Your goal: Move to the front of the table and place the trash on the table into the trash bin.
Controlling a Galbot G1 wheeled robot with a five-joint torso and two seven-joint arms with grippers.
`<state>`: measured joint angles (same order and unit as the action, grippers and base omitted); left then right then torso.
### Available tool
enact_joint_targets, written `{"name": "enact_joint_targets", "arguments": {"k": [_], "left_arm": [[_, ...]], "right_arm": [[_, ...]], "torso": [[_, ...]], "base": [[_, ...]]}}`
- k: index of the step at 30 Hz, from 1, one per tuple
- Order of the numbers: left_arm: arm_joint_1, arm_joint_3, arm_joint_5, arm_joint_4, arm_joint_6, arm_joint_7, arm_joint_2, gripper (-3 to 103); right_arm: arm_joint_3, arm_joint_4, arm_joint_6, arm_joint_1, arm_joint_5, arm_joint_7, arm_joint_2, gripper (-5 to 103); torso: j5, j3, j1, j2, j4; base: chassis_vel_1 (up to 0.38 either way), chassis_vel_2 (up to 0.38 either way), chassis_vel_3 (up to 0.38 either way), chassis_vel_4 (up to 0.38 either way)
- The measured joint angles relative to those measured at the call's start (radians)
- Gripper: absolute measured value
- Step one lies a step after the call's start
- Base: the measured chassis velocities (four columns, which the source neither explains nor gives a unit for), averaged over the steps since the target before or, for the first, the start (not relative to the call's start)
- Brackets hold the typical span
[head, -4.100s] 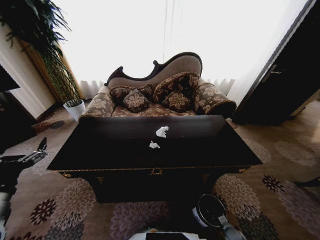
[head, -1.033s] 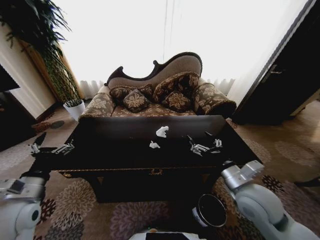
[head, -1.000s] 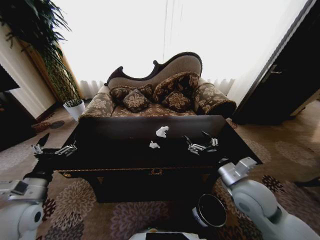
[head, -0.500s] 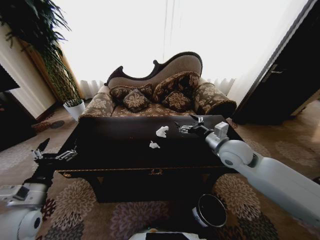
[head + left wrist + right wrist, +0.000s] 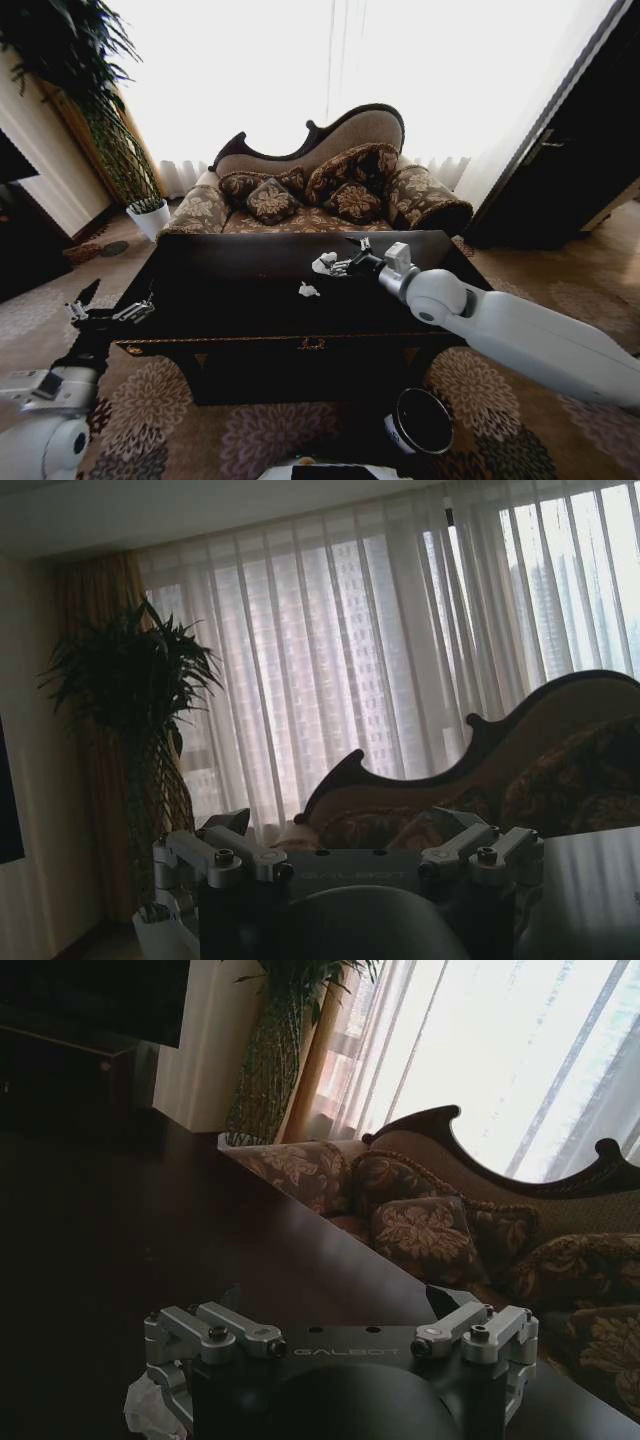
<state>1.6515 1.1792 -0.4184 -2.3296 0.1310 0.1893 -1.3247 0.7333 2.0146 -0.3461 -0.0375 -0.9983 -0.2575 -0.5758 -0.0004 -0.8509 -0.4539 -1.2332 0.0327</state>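
Head view shows the right gripper reaching over the large glossy black wooden table with thin gold trim, its jaws spread and the larger crumpled white paper scrap lying just ahead of them, close to the fingertips and not yet between them. In the right wrist view that same scrap sits on the tabletop beside one finger, partly hidden by the gripper body. A smaller lumpy white paper bit lies apart from the jaws, nearer the table's front edge.

The paper looks feather-light, soft and easily crushed; it should neither slip nor break, though it may skate across the polished top if nudged. Closing on its bulky middle, from above, seems the surest hold.

The small round black trash bin stands on the patterned carpet in front of the table, well below and behind the right jaws; its opening looks dark, and I cannot tell whether anything is inside.

The left gripper hangs off the table's left end, jaws spread and holding nothing.
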Motion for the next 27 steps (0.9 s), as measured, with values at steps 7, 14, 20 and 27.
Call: {"name": "enact_joint_targets", "arguments": {"k": [7, 14, 20, 27], "left_arm": [[0.004, 0.018, -0.001, 0.000, -0.005, 0.000, -0.018, 100], [0.003, 0.030, -0.004, 0.012, -0.010, 0.000, -0.020, 100], [-0.001, 0.029, -0.004, 0.023, -0.012, 0.000, -0.020, 100], [-0.004, 0.029, -0.004, 0.035, -0.018, 0.001, -0.016, 100]], "right_arm": [[0.100, -0.123, -0.008, 0.087, 0.027, -0.006, -0.151, 100], [0.115, -0.186, -0.013, 0.085, 0.065, -0.007, -0.238, 100], [0.120, -0.249, 0.002, 0.081, 0.130, 0.007, -0.257, 100], [0.098, -0.307, 0.013, 0.073, 0.151, 0.024, -0.247, 100]], "torso": [[-0.0001, 0.000, 0.000, 0.000, -0.0004], [0.0000, 0.000, 0.000, 0.000, 0.0000], [0.0000, 0.000, 0.000, 0.000, -0.0002], [0.0003, 0.000, 0.000, 0.000, -0.0002]], "base": [[0.000, 0.000, 0.000, 0.000], [0.000, 0.000, 0.000, 0.000], [0.000, 0.000, 0.000, 0.000], [0.000, 0.000, 0.000, 0.000]]}}
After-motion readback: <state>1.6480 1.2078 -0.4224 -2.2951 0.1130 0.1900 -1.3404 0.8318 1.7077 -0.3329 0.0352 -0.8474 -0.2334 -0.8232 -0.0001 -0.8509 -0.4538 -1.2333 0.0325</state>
